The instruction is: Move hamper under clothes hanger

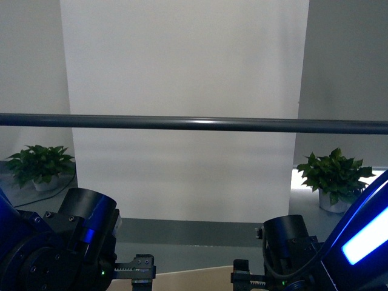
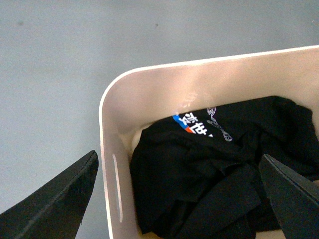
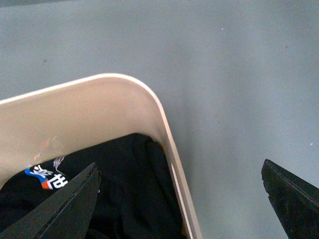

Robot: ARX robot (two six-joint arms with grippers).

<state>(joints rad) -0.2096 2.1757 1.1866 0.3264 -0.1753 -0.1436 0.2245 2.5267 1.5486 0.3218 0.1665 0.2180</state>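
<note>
Hamper: beige tub [image 2: 149,94] on grey floor [image 2: 50,74]; rounded corners seen from both wrist views, also [image 3: 89,107]; a strip of its rim shows low between the arms in the front view [image 1: 194,280].
Hamper contents: black garment [image 2: 224,174] with a white, blue and orange print, bunched inside.
Handle slot: narrow slit in the side wall near the rim [image 2: 117,186].
Clothes hanger: one dark-grey round bar [image 1: 194,124] crosses the front view level, edge to edge, higher than both arms; legs out of frame.
Left gripper: [image 2: 179,199] spread wide, one finger [image 2: 55,204] outside the hamper wall over the floor, the other over the garment; wall sits between them, no contact visible.
Right gripper: [image 3: 182,201] spread wide, one finger [image 3: 60,209] inside over the garment, the other outside over the floor; straddles the opposite wall.
Surroundings: white backdrop panel [image 1: 182,60]; potted plants at far left [image 1: 39,165] and far right [image 1: 333,176].
</note>
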